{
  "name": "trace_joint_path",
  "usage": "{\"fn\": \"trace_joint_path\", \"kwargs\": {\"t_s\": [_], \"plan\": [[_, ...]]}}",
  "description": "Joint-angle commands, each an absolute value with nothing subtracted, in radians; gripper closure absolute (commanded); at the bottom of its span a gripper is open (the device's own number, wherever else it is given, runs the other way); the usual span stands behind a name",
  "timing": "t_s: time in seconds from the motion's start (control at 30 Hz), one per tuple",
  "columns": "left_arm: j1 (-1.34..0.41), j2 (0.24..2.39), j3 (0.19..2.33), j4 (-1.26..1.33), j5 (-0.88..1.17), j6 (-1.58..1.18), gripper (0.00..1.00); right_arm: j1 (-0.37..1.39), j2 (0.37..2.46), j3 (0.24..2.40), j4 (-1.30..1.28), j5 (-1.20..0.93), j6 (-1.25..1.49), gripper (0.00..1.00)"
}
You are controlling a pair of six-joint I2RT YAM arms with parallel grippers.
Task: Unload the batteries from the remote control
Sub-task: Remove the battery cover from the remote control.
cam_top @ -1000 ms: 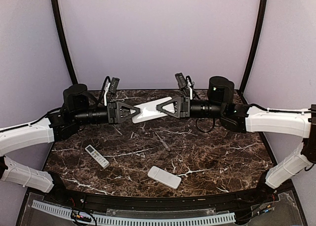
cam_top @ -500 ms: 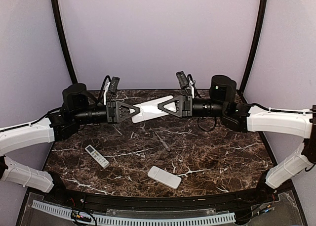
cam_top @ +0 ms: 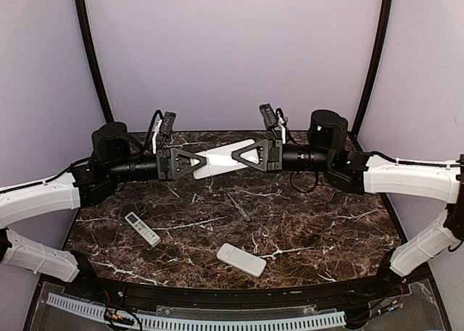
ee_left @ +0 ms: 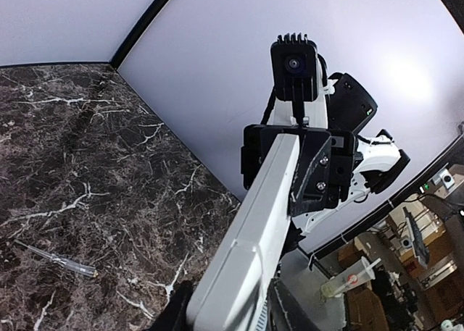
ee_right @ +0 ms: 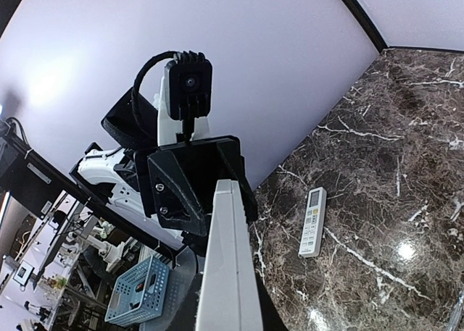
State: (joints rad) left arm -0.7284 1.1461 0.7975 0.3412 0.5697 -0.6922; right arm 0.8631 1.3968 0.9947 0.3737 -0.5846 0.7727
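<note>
1. The white remote (cam_top: 221,159) hangs in the air over the far part of the table (cam_top: 326,222), lying roughly level, with its right end a little higher and farther back
2. The left gripper (cam_top: 199,163) reaches in from the left and takes the remote's left end. In the left wrist view its fingers (ee_left: 177,313) sit on both sides of the remote's body (ee_left: 254,237), not closed as far as that body allows
3. The right gripper (cam_top: 235,157) comes in from the right and is clamped down narrow on the other end. The right wrist view shows the remote (ee_right: 226,273) running straight out from between its fingers to the left gripper (ee_right: 196,186) opposite
4. No batteries show in any view, and whether any sit inside the held remote cannot be told
5. A keypad remote (cam_top: 142,228) lies face up on the left of the table, well below the grippers
6. A plain remote (cam_top: 241,259) lies near the front edge, around the middle
7. A thin tool (cam_top: 238,206) lies on the marble between the held remote and the plain one, touching neither
</note>
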Motion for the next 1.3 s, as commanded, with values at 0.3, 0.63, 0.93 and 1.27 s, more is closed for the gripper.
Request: {"fn": "trace_joint_path", "kwargs": {"t_s": [0.3, 0.63, 0.93, 1.27], "plan": [[-0.735, 1.132, 0.774, 0.308, 0.545, -0.682, 0.56, 0.867, 1.359, 0.999, 0.408, -0.534, 0.774, 1.00], [-0.735, 1.120, 0.763, 0.299, 0.523, -0.685, 0.68, 0.867, 1.351, 0.995, 0.403, -0.528, 0.773, 1.00], [-0.735, 1.103, 0.757, 0.310, 0.523, -0.699, 0.76, 0.867, 1.341, 0.993, 0.389, -0.518, 0.768, 1.00], [-0.733, 1.081, 0.746, 0.342, 0.538, -0.732, 0.85, 0.867, 1.331, 0.987, 0.379, -0.505, 0.766, 1.00]]}}
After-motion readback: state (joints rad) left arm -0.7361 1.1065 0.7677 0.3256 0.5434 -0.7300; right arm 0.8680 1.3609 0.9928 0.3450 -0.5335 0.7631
